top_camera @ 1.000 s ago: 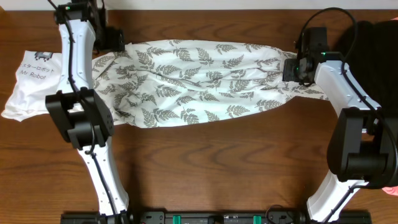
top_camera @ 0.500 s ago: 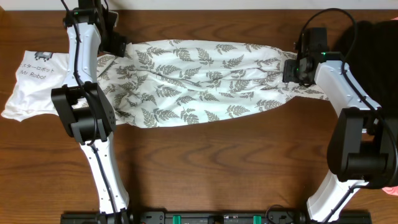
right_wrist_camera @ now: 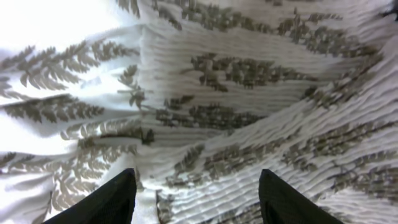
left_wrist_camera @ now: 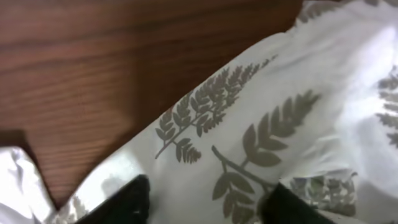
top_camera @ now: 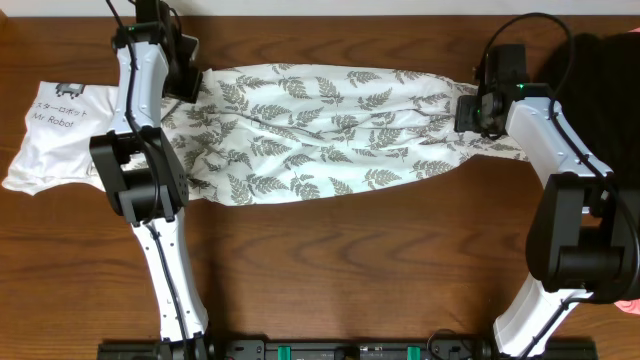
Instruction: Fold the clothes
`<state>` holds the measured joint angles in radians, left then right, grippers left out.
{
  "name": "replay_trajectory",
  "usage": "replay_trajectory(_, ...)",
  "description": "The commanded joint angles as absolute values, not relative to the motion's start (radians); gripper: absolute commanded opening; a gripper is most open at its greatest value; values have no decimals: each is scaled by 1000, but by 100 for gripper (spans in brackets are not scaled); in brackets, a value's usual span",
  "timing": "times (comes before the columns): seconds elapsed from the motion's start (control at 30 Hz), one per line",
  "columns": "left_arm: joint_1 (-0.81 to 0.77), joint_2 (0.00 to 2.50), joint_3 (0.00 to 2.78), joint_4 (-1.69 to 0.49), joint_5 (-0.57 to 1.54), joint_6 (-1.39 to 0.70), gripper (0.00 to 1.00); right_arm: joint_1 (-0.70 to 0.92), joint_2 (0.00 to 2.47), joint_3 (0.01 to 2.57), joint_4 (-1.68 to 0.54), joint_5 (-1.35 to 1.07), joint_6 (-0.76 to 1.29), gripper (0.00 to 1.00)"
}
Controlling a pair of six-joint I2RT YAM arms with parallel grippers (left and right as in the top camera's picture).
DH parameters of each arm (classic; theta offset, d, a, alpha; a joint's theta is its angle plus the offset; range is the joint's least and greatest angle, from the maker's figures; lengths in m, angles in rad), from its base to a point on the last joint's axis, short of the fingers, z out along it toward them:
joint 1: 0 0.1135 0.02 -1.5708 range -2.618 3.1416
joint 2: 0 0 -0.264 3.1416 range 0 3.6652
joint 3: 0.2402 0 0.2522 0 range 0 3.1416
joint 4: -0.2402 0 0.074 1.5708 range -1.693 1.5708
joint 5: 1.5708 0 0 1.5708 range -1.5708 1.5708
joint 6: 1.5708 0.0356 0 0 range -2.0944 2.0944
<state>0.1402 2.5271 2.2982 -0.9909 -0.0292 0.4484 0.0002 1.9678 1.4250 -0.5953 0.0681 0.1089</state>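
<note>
Overhead: clothes (top_camera: 320, 130) lie spread long on the table (top_camera: 350, 260). One end overlaps the shirt (top_camera: 55, 130) and the rest runs away from it. Left gripper (top_camera: 192, 84) is at the clothes' end beside the shirt. Right gripper (top_camera: 468, 110) is at the end far from the shirt, near the black garment (top_camera: 600, 70).

Step in hand, my read: getting a grip on both ends before the first fold.

How to do it well:
- Left side: bite fern cloth only. The shirt sits right under that end and will drag along if caught.
- Keep the tips low and take the edge itself, all layers, not a loose ridge mid-panel.
- Don't lift until both ends are secure, then raise them evenly so the cloth stays taut and the middle wrinkles pull out.
- The end far from the shirt has a tail past the gripper. Grab further out or it flops when folded.

End effectors:
- Left wrist: left fingers (left_wrist_camera: 134, 199) are partly apart, straddling a fern-print fold. Cloth lies between them, no pinch visible.
- Right wrist: right fingers (right_wrist_camera: 118, 199) are spread wide over ribbed, creased cloth. The tips are in view near the bottom frame edge, probably still above the cloth, but I can't confirm it. Nothing looks clamped.
</note>
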Motion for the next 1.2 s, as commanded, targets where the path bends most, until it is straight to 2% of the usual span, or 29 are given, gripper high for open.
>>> replay_trajectory(0.0,139,2535,2295,-997,20,451,23,-13,1947,1443,-548,83,81,64)
replay_trajectory(0.07,138,2532,2295,-997,49,450,14,-15,1950,1443,-503,83,60,66)
replay_trajectory(0.13,138,2527,2295,-997,49,448,11,-19,1951,1443,-467,82,50,68)
replay_trajectory(0.3,138,2481,2297,-1011,49,448,6,-22,1951,1443,-429,82,50,70)
replay_trajectory(0.5,127,2370,2297,-1030,49,448,6,-23,1951,1443,-428,82,45,70)
replay_trajectory(0.6,117,2325,2297,-1075,48,416,22,-23,1951,1443,-430,83,35,70)
replay_trajectory(0.63,112,2313,2297,-1098,48,409,24,-23,1951,1443,-430,83,35,70)
replay_trajectory(0.77,93,2280,2297,-1204,48,384,24,-23,1951,1443,-429,82,28,70)
replay_trajectory(0.87,79,2261,2297,-1275,48,360,18,-25,1951,1444,-430,83,4,70)
replay_trajectory(0.93,73,2259,2297,-1287,49,360,19,-27,1951,1444,-434,82,2,70)
replay_trajectory(1.03,70,2271,2295,-1273,49,373,41,-28,1951,1444,-445,82,2,70)
replay_trajectory(1.17,73,2307,2294,-1211,19,456,56,-28,1951,1443,-458,83,2,70)
